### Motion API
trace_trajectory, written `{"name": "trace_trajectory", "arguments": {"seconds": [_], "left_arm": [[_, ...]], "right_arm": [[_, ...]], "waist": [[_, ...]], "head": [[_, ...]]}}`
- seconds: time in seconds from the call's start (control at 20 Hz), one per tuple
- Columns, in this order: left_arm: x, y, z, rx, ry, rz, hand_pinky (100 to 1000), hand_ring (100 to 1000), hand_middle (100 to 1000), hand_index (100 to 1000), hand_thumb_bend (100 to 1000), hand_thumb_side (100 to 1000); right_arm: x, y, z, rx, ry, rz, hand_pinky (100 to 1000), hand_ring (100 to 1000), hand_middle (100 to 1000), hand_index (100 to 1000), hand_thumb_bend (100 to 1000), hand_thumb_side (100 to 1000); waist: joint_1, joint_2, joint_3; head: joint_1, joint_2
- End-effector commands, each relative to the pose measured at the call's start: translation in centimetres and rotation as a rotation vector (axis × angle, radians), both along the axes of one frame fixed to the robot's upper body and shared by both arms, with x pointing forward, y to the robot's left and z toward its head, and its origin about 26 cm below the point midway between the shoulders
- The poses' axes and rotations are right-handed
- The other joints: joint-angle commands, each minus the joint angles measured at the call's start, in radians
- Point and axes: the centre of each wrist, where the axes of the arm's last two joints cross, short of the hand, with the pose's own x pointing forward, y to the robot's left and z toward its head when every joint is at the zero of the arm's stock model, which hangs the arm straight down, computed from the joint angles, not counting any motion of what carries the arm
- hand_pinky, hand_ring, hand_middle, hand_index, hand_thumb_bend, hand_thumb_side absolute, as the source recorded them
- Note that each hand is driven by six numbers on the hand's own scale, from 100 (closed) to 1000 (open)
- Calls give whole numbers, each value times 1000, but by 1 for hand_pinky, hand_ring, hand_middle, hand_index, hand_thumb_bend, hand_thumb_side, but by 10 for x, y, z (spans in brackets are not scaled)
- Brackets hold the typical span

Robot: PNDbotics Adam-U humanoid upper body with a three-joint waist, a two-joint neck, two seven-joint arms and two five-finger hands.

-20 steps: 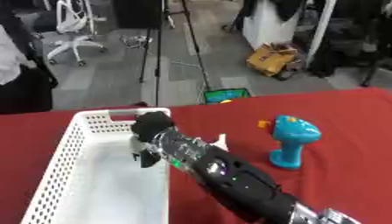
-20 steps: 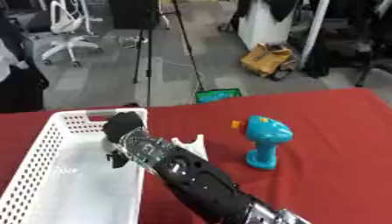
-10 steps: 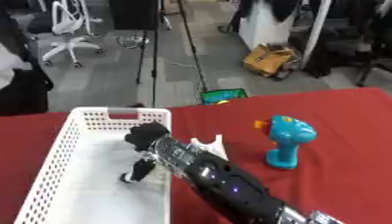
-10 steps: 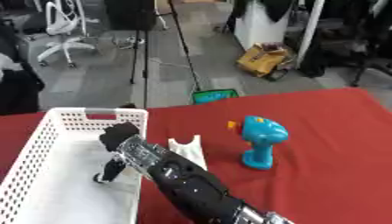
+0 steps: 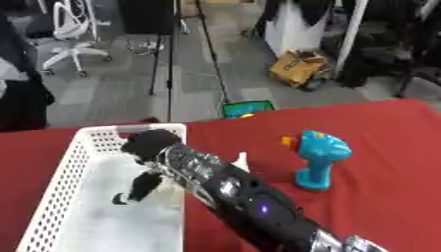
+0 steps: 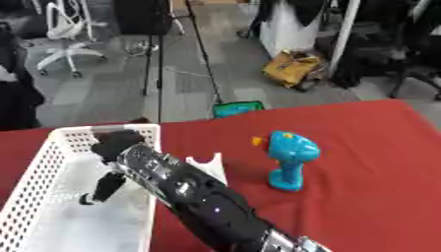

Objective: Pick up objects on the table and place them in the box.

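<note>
My right arm [image 5: 241,197] enters from the lower right and reaches diagonally up and to the left across the red table [image 5: 388,142], ending over the white perforated box [image 5: 60,187] at the table's left side. My right hand [image 5: 151,145] hangs inside the box, over its far half, near the right wall. Dark fingers [image 5: 142,184] point left, nearly level, above the box floor; whether they are straight or curled round anything I cannot tell, since the hand shows only as a dark mass with a thin dark shape trailing below it. A small dark hooked tip [image 5: 119,199] lies at the lowest end of that shape, close to the pale box floor; I cannot tell whether it is part of my hand or a separate object.

A blue toy drill [image 6: 289,160] stands upright on the red table, well to the right of the box and apart from my arm, with a small orange tip on its left side. A white flat piece [image 6: 206,165] shows just beside the box's right wall, partly hidden by my arm.

My left hand is not visible in either view
</note>
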Motion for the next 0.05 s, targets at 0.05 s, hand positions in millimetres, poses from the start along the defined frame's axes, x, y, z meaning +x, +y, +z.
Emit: {"name": "trace_trajectory", "arguments": {"seconds": [0.05], "left_arm": [[-3,-2,9,3,-35,-10,594,662,675,702,100,802]], "right_arm": [[-9,3,33,57,-87,32,821,857,926,966,692,810]], "waist": [[3,-26,0]], "head": [[-2,-9]]}}
